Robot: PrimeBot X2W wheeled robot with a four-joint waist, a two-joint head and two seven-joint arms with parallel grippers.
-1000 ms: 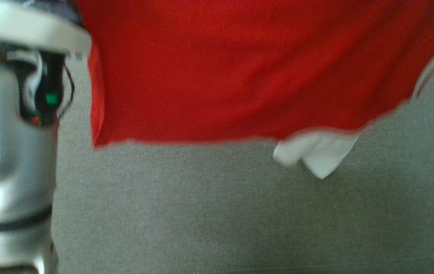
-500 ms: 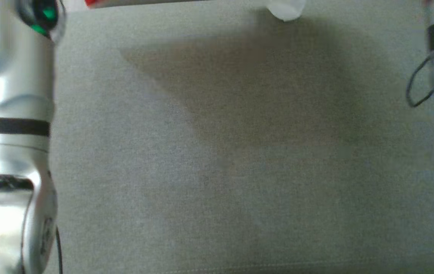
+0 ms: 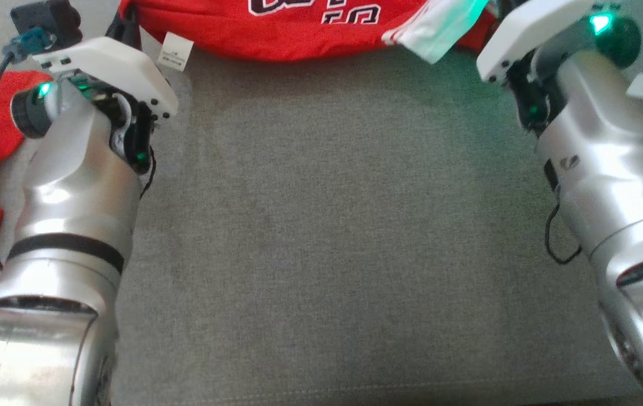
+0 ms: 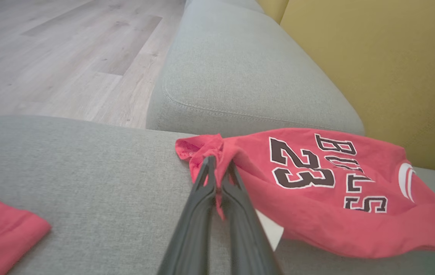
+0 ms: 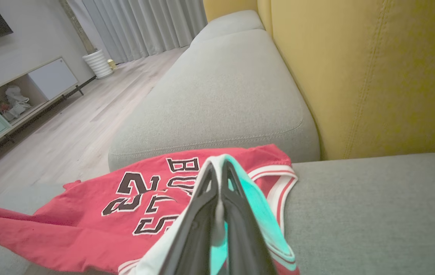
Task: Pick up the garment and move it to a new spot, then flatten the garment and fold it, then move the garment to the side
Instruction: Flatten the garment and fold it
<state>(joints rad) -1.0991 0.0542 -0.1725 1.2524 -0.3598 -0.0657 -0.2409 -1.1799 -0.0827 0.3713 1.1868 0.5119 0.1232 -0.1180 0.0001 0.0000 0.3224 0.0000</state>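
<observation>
Rumpled red jersey (image 4: 316,221) lies on grey cushion (image 4: 87,172).

Left gripper (image 4: 220,162): two dark fingers pressed together, pinching a bunched corner of the red jersey (image 4: 316,198). Jersey lies rumpled on the grey seat cushion (image 4: 87,172), with "23" and "BULLS" in black, white-edged print facing up. A white label (image 4: 271,231) shows just beside the fingers, under the jersey's edge. A separate red cloth (image 4: 0,225) lies at lower left, well apart. Beyond: second grey cushion (image 4: 240,76), yellow backrest (image 4: 385,68), pale wood floor (image 4: 68,57).
</observation>
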